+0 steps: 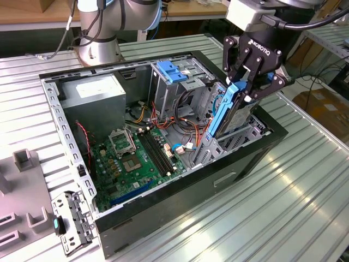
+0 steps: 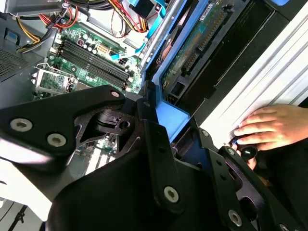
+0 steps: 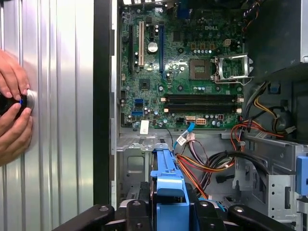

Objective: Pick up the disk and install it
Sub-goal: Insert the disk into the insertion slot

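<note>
In the exterior view, the black two-fingered gripper (image 1: pixel 245 90) hangs in the upper right of the frame, pointing down and leaning a little toward the frame's lower left. Its fingers are closed on the top edge of the disk (image 1: pixel 222 117), a flat dark metal hard drive with blue plastic side rails. The disk stands on edge, tilted, partly down in the grey metal drive cage (image 1: pixel 218 147) at the exterior view's right end of the open black computer case (image 1: pixel 256 158). The case lies on its side on the ribbed aluminium surface (image 1: pixel 305 213). This view also takes in the arm's silver base (image 1: pixel 98 46) at upper left, the grey power-supply box (image 1: pixel 95 95) and the blue-topped metal drive bay (image 1: pixel 172 73). The second wrist view shows the green circuit-board underside of the disk (image 2: pixel 192 53), with the gripper (image 2: pixel 163 139) clamped on its blue rail. It also shows a person's hand (image 2: pixel 269 126) resting on the surface outside the case. The first wrist view looks along the blue rail of the disk (image 3: pixel 168 187) between the gripper (image 3: pixel 168 214) fingers to the green motherboard (image 3: pixel 183 72) and bundled red, orange and black cables (image 3: pixel 211 163). There a hand (image 3: pixel 12 79) and a second hand (image 3: pixel 14 137) close around a small round silver-and-black knob (image 3: pixel 26 101) on the surface (image 3: pixel 62 120).
</note>
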Controlling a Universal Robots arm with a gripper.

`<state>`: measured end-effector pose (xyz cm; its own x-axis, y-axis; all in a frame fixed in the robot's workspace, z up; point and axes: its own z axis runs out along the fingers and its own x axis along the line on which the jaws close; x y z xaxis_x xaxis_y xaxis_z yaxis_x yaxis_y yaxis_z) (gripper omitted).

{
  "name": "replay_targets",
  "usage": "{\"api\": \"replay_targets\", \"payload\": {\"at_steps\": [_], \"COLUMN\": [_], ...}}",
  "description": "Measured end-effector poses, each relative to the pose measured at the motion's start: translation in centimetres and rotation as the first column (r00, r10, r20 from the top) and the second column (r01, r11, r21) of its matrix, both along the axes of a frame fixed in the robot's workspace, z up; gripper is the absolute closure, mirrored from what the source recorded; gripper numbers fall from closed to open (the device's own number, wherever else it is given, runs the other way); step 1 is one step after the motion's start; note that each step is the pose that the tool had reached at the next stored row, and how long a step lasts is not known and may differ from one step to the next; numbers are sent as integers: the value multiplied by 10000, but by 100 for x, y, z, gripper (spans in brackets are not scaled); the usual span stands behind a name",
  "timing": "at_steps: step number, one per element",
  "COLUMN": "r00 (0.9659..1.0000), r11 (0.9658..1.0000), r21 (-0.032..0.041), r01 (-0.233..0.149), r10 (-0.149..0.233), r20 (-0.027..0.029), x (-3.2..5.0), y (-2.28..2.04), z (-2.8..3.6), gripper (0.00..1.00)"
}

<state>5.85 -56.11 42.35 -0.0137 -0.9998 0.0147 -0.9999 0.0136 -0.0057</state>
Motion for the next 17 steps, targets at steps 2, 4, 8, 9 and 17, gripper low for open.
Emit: {"api": "replay_targets", "payload": {"at_steps": [2,4,8,9,17], "r00": [10000,10000,10000,10000,10000], "r11": [10000,10000,10000,10000,10000], "r21": [1,2,2,2,3], "r01": [0,0,0,0,0], "r10": [0,0,0,0,0], "r20": [0,0,0,0,0], "x": [0,0,0,0,0], "y": [0,0,0,0,-1], "z": [-1,-2,-3,-3,-64], "gripper": [63,63,63,63,63]}}
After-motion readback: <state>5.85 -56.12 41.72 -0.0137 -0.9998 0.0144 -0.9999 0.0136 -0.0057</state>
